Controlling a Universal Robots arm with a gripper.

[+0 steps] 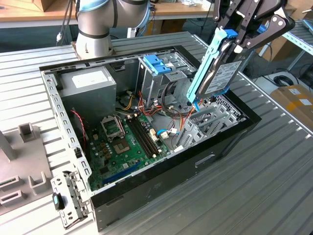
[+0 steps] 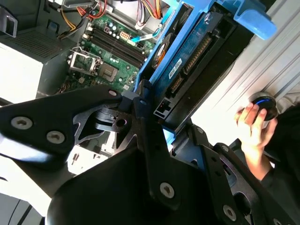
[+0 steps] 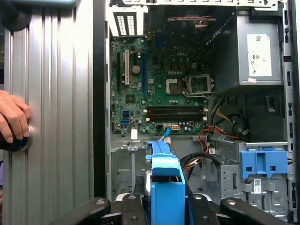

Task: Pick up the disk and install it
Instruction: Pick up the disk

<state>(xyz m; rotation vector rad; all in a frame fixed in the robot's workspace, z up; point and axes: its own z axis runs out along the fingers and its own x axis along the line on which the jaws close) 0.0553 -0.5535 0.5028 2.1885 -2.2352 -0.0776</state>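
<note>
Exterior view: the arm's black fingers [image 1: 264, 30] are clamped on the disk [image 1: 217, 66], gripping it near its upper end. The disk hangs in the air, tilted, label outward. It is framed by blue rails. Its lower end sits just above the tangle of cables [image 1: 168, 115] inside the open computer case [image 1: 161, 176], at the exterior view's right. The case lies on its side on a ribbed metal tabletop [image 1: 264, 191].

I judge the step in hand to be carrying the disk toward its slot. To do it well, I would hold the grip firm and bring the rails square to the empty metal bay, across the cables from the one with the blue latch [image 1: 157, 63] on top. I would also keep the lower corner out of the loose cables.

The exterior view gives me the disk's tilt and its height over the case. The first wrist view looks straight down past the disk's blue end [image 3: 167, 187]. It lays out the green circuit board [image 3: 154, 89], the grey power box [image 3: 258, 56] and the latch beside the disk. The second wrist view brings up the disk's underside [image 2: 187, 56] and its connector edge. Both wrist views also show a person's hand [image 2: 253, 124] resting on a small round dark object on the tabletop, well clear of the case.
</note>
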